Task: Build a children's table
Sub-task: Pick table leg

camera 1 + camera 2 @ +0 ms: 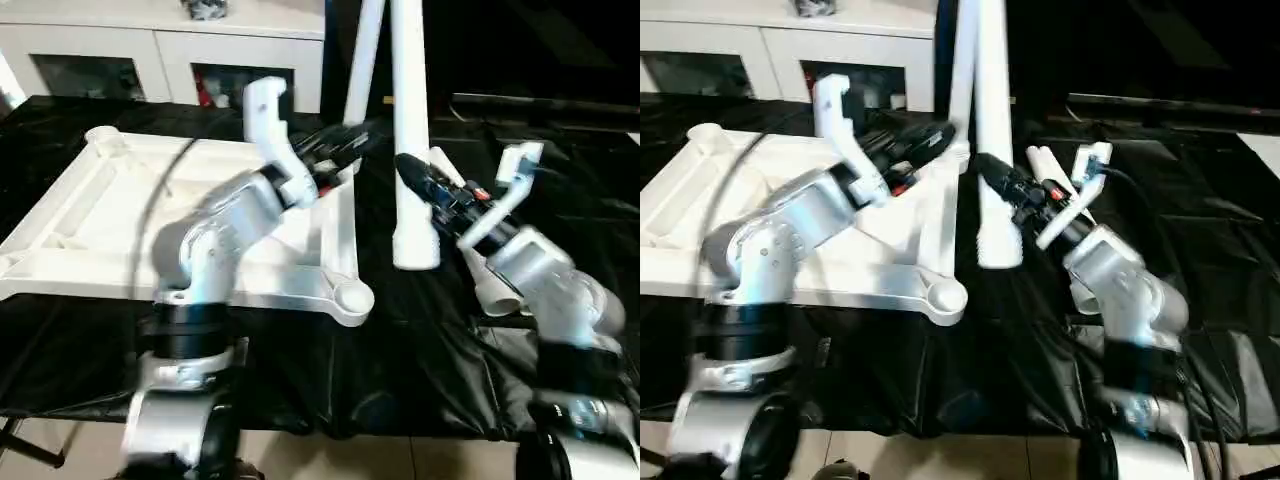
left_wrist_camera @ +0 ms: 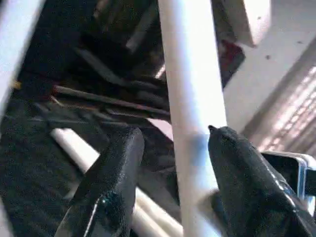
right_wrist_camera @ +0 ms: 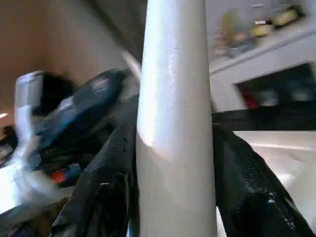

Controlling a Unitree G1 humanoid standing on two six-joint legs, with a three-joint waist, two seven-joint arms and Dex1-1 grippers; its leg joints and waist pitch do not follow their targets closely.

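Legs (image 1: 410,130) upright, tabletop (image 1: 90,215) ribs-up

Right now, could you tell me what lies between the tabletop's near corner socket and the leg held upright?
Only bare black cloth lies between the corner socket and the leg, as the left eye view shows.

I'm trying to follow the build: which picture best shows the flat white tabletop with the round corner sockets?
The left eye view: the white plastic ribbed tabletop lies upside down on the black sheet, corner sockets visible, partly behind the left arm. The right eye view shows the same scene. The right wrist view catches a white corner behind a leg.
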